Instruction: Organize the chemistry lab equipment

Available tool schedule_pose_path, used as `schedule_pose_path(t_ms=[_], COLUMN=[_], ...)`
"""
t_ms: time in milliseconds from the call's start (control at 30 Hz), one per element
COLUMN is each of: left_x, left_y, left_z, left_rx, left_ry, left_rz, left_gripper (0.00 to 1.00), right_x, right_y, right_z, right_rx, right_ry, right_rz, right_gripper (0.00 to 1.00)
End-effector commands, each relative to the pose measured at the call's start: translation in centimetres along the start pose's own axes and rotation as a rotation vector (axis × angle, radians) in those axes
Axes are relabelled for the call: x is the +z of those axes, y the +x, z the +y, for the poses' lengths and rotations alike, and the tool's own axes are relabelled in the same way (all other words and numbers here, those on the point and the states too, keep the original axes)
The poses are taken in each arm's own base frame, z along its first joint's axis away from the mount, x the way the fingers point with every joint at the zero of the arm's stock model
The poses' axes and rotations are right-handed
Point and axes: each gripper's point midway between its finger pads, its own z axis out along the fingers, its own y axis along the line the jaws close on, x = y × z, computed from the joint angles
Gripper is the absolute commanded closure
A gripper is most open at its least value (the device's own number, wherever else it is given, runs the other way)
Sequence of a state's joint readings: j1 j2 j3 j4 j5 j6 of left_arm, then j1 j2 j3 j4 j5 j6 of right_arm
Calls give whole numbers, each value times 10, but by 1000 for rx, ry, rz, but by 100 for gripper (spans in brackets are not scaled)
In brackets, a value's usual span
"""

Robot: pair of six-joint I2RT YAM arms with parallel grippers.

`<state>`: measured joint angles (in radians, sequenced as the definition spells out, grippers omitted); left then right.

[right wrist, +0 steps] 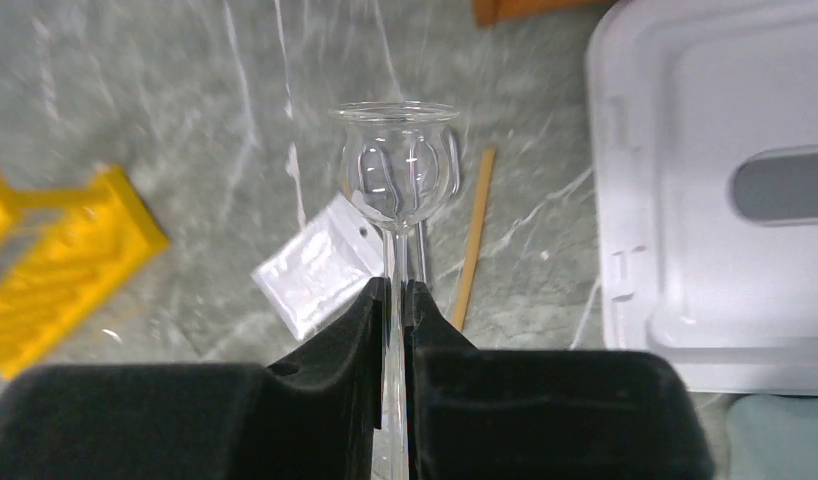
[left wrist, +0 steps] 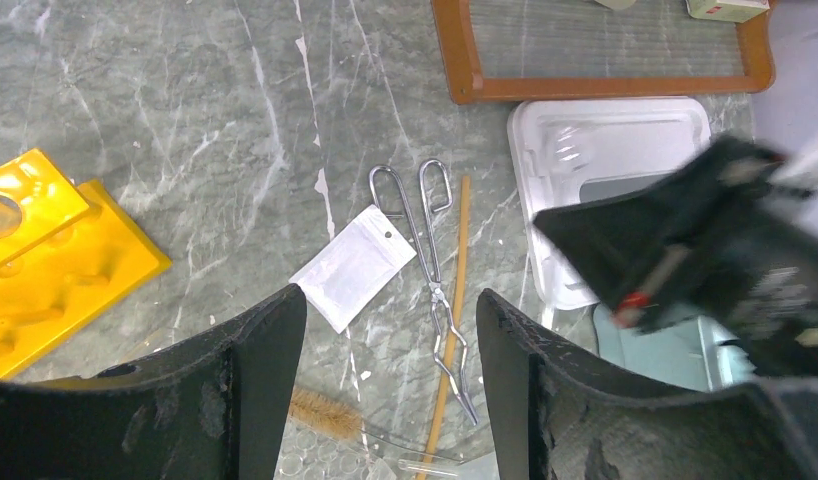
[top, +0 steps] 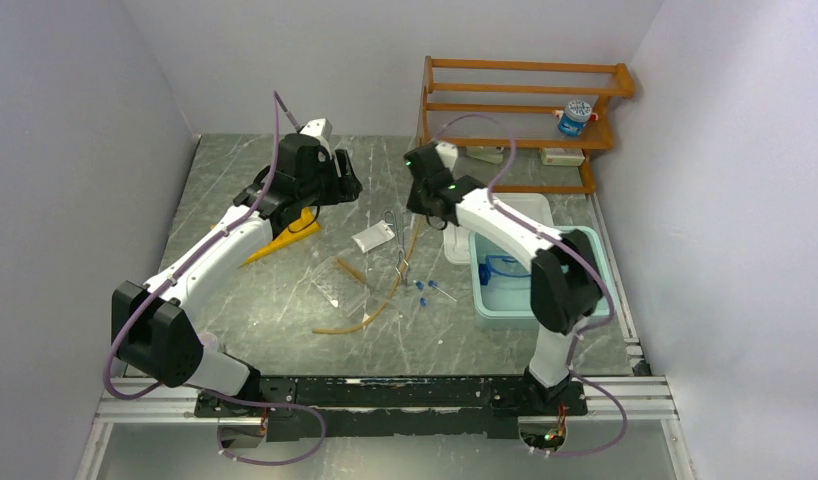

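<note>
Table point(top: 275, 340): grey marble.
Done: goggles point(top: 497, 268) inside tub point(top: 500, 318).
Loose: tongs point(left wrist: 432, 275), packet point(left wrist: 353, 268), hose point(left wrist: 453, 260) left of tub.
Right gripper point(right wrist: 397, 288): pinching glass funnel point(right wrist: 397, 165).
Left gripper point(left wrist: 390, 300): wide, empty.

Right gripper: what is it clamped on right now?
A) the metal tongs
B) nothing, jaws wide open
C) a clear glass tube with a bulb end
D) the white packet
C: the right gripper pinches the thin stem of the clear glass tube, while the metal tongs and white packet lie loose beyond.
</note>
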<state>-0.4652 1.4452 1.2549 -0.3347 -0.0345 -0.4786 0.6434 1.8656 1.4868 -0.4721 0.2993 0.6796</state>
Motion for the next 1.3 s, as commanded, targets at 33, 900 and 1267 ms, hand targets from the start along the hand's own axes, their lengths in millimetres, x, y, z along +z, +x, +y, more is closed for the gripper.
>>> schedule_pose_path(t_ms=[33, 900, 1267], left_x=[-4, -12, -15], left_y=[-5, 14, 15], left_z=[1, 1, 2], left_rx=[2, -17, -8], left_ry=[1, 32, 33], left_rz=[-16, 11, 8], left_gripper=[33, 33, 33], right_x=[-43, -167, -115], right_y=[-59, 30, 70], right_z=[-27, -265, -292], right_rx=[160, 736, 915], right_ry=[-20, 635, 690], right_rz=[-138, -301, -226], right_gripper=[93, 93, 96])
